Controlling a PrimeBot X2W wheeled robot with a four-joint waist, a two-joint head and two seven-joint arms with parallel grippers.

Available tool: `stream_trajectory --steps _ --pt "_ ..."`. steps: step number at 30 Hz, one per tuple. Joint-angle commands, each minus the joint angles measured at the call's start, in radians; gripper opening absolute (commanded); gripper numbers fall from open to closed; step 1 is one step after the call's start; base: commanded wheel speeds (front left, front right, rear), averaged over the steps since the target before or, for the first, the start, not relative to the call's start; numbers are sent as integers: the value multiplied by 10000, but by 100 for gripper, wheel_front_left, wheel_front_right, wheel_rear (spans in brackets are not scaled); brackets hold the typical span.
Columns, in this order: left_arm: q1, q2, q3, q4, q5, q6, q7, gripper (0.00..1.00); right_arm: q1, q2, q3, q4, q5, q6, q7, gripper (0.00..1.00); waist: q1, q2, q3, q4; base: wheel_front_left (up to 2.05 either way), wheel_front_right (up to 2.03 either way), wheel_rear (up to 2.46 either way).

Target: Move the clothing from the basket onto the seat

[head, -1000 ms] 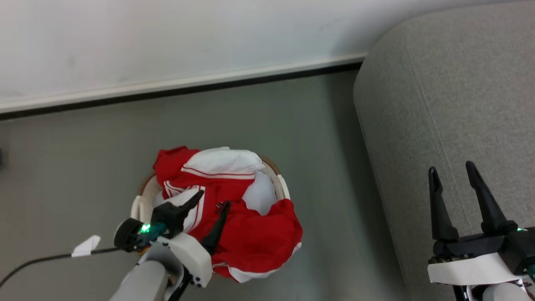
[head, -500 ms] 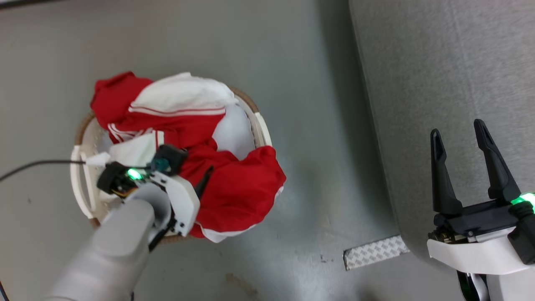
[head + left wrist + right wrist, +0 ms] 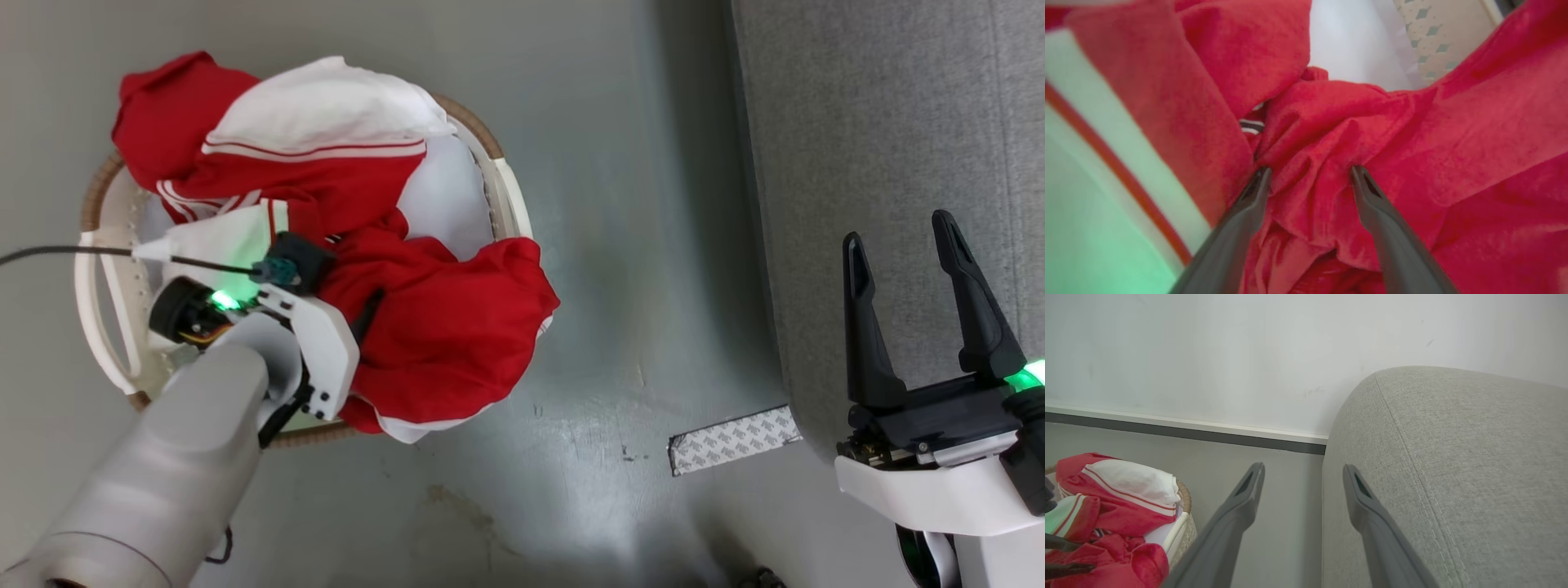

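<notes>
The clothing (image 3: pixel 441 318), red with white panels and stripe trim, is heaped in the cream basket (image 3: pixel 500 184) and spills over its brown rim. My left gripper (image 3: pixel 339 284) is pushed down into the heap. In the left wrist view that gripper (image 3: pixel 1308 175) is open, its tips pressed into the clothing (image 3: pixel 1331 143) with a red fold bunched between them, and the basket's perforated wall (image 3: pixel 1437 45) shows behind. My right gripper (image 3: pixel 898 233) stands open and holds nothing, at the edge of the grey seat (image 3: pixel 882 106). In the right wrist view the right gripper (image 3: pixel 1303 467) has the seat (image 3: pixel 1453 457) to its right and the clothing (image 3: pixel 1126 486) at lower left.
A patterned tape strip (image 3: pixel 732 441) lies on the grey floor between basket and seat. A thin black cable (image 3: pixel 49 255) runs to my left wrist across the basket. A white wall with a dark baseboard (image 3: pixel 1188 435) stands behind.
The head camera has tilted down, so wall and baseboard left its view. My left gripper has sunk deeper into the red clothing, hiding its fingers. The right gripper stays open.
</notes>
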Motion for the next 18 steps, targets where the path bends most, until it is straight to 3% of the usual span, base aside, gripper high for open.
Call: stream_trajectory --steps 1,3,4,6,12,18 --pt "-140 168 -138 69 -259 17 9 100 -172 -15 10 -90 -87 -21 3 100 -2 0 229 -41 0 0 0" --pt "-217 180 -342 36 -490 17 -20 100 -189 -15 -4 -125 -66 -21 3 100 -2 0 366 -63 0 0 0" --pt "-257 190 -479 -21 -619 17 -74 92 -187 -15 -8 -127 -64 -21 3 100 -2 0 409 -67 0 0 0" --pt "-343 217 -696 -129 -816 17 -227 0 -206 -15 -11 -132 -45 -21 3 100 -2 0 473 -67 0 0 0" --pt "-365 176 -1190 -171 -1539 17 -570 0 -355 -17 -91 22 164 -21 3 100 -2 0 217 47 0 0 0" --pt "-53 343 -1308 -635 -2366 17 -1330 0 -357 -18 -80 400 254 -21 2 100 -2 0 -1052 351 0 0 0"
